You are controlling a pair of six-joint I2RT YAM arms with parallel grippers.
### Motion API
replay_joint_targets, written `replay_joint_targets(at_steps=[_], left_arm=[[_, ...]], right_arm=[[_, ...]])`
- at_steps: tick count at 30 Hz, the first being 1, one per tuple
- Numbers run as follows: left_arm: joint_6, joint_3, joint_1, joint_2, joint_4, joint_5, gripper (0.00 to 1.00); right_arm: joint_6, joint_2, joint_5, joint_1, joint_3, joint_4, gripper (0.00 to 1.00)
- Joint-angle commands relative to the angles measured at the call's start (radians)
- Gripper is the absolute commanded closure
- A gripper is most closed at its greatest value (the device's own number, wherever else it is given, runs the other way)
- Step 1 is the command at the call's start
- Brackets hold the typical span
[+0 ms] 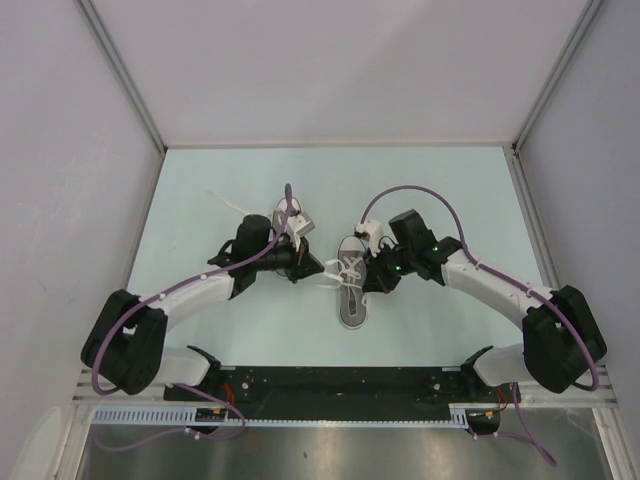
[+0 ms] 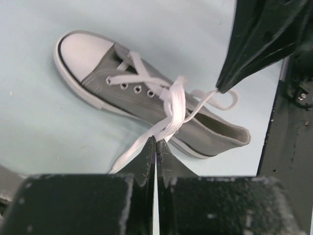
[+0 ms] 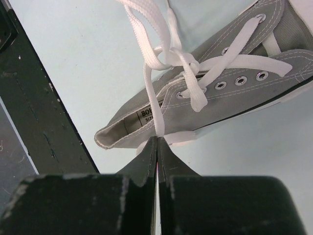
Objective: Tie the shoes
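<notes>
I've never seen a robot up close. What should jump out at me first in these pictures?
The left gripper and the right gripper are each pinched shut on a white lace of a small grey sneaker lying mid-table between them. A second sneaker sits farther back, by the left arm, on the pale green table.

Pale mint table (image 1: 450,190) fills mid frame in top view, matte & plain. On it: grey shoe (image 1: 352,300) at ctr of frame, upright on its white sole, heel twd bottom edge, toe twd top. 2nd shoe (image 1: 287,213) sits just up-left of it, apart from it, partly hidden. Thin white lace (image 1: 228,203) lies flat on the surface, trailing twd upper left.
</notes>
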Motion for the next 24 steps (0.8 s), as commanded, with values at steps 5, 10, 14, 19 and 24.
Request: replay_joint_targets(at_steps=[5,10,14,19,24], left_arm=[[-0.054,0.038,0.008,0.097,-0.122,-0.108,1.0],[-0.093,0.048,0.008,0.157,-0.131,-0.121,1.0],[-0.108,0.062,0.006,0.198,-0.13,-0.12,1.0],[-0.114,0.084,0.006,0.243,-0.13,-0.099,0.93],[-0.085,0.053,0.017,0.166,-0.072,-0.017,0.73]], right_arm=[[0.027,0.005,0.017,0.0,-0.001,0.041,1.0],[0.03,0.009,0.017,0.001,-0.001,0.044,1.0],[0.04,0.02,0.014,0.001,-0.001,0.055,1.0],[0.058,0.025,0.011,0.001,-0.001,0.076,1.0],[0.055,0.023,0.009,0.001,-0.001,0.076,1.0]])
